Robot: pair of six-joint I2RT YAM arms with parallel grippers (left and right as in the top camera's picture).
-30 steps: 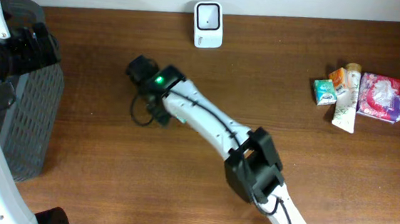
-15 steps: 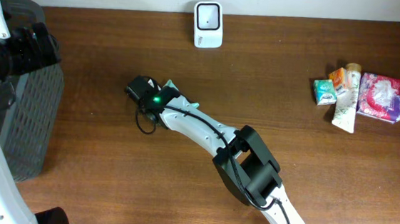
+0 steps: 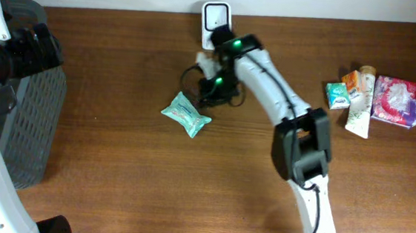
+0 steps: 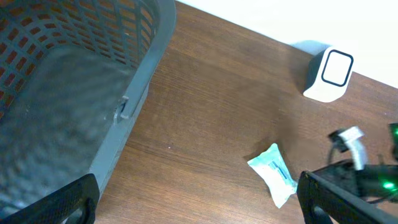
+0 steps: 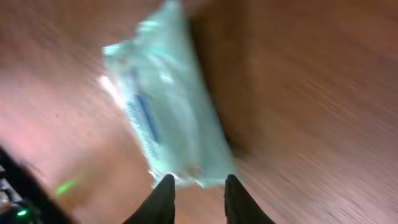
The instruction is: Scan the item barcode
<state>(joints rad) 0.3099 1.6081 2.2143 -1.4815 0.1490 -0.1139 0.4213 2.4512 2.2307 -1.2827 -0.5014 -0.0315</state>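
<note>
The item, a teal plastic packet (image 3: 186, 115), lies flat on the wooden table, also seen in the left wrist view (image 4: 273, 174). The white scanner (image 3: 216, 17) stands at the back edge. My right gripper (image 3: 208, 90) hangs between scanner and packet. In its blurred wrist view the packet (image 5: 168, 124) lies just beyond the fingertips (image 5: 165, 190), and the right gripper (image 5: 196, 183) is narrowly open with only table between the fingers. My left gripper (image 4: 199, 202) is wide open and holds nothing, high over the table beside the basket. No barcode is legible.
A grey mesh basket (image 3: 37, 118) stands at the left edge, its rim (image 4: 134, 81) close under the left wrist. A pile of packets, a tube and a green-lidded jar (image 3: 380, 97) sits at the back right. The right arm (image 3: 295, 138) crosses the table's middle.
The right arm swung from the table's left middle toward the scanner. Its jaws narrowed. The teal packet, earlier under the gripper, now lies uncovered on the table. The left arm stayed still.
</note>
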